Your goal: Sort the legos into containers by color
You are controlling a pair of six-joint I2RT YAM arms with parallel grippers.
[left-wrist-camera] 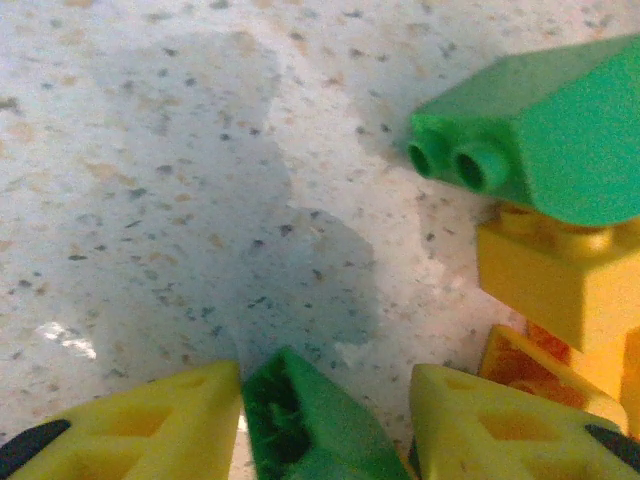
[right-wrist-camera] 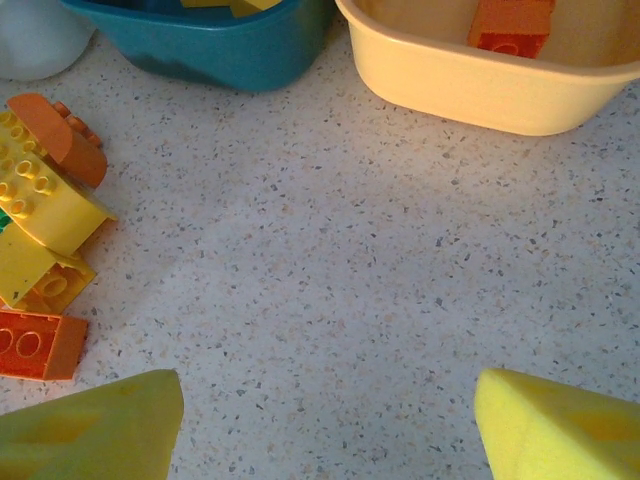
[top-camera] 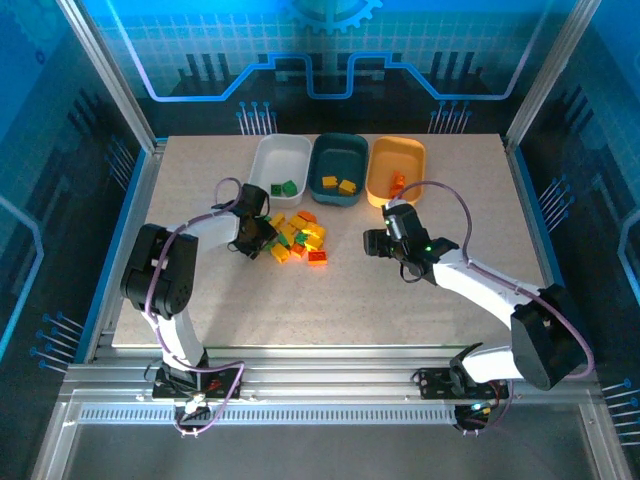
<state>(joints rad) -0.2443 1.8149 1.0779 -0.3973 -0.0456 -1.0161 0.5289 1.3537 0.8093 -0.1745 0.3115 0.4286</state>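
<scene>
A pile of green, yellow and orange-red legos (top-camera: 298, 238) lies left of the table's middle. My left gripper (top-camera: 268, 236) is at the pile's left edge, closing on a small green lego (left-wrist-camera: 310, 430) that is tilted between its yellow fingers (left-wrist-camera: 150, 430). A bigger green lego (left-wrist-camera: 540, 130) rests on a yellow one (left-wrist-camera: 560, 280) just beyond. The white tray (top-camera: 268, 160) holds green legos, the dark teal tray (top-camera: 338, 150) yellow ones, and the yellow-orange tray (top-camera: 410, 160) an orange one (right-wrist-camera: 510, 25). My right gripper (top-camera: 378, 243) (right-wrist-camera: 328, 400) is open over bare table, right of the pile.
The three trays stand side by side at the back of the speckled tabletop (top-camera: 420, 300). In the right wrist view the pile's yellow (right-wrist-camera: 40, 195) and orange (right-wrist-camera: 35, 345) bricks lie at the left edge. Metal frame rails edge the table.
</scene>
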